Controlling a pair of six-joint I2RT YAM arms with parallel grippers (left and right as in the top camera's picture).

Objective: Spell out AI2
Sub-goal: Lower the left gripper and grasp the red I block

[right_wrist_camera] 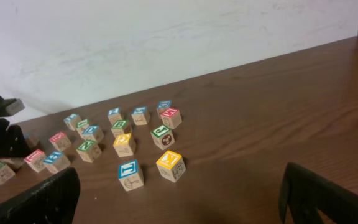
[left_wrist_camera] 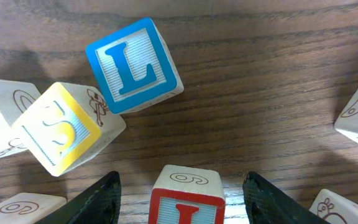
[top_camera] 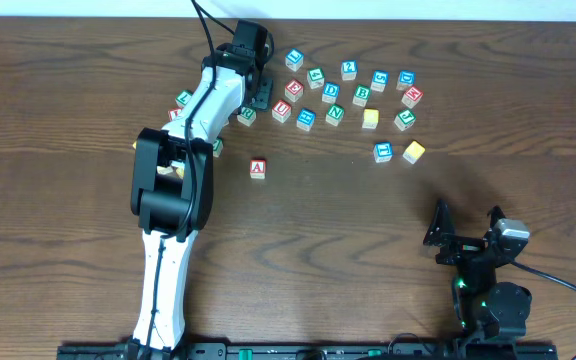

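A red A block point(top_camera: 257, 168) sits alone in front of the block cluster. My left gripper point(top_camera: 253, 95) is open at the cluster's left end. In the left wrist view its fingers point(left_wrist_camera: 182, 179) stand either side of a red-framed block point(left_wrist_camera: 187, 198) without touching it. The block's red letter is cut off and a 6 shows on its side. A blue I block point(top_camera: 383, 152) also shows in the right wrist view point(right_wrist_camera: 130, 174). A blue block point(top_camera: 349, 69) seems to read 2. My right gripper point(top_camera: 465, 230) is open and empty at the front right point(right_wrist_camera: 180, 186).
A blue L block point(left_wrist_camera: 133, 65) and a yellow S block point(left_wrist_camera: 67, 127) lie just beyond the left fingers. Several more letter blocks spread across the back of the table, with a yellow K block point(right_wrist_camera: 170, 165) next to the I block. The left arm point(top_camera: 173, 190) lies across the table's left.
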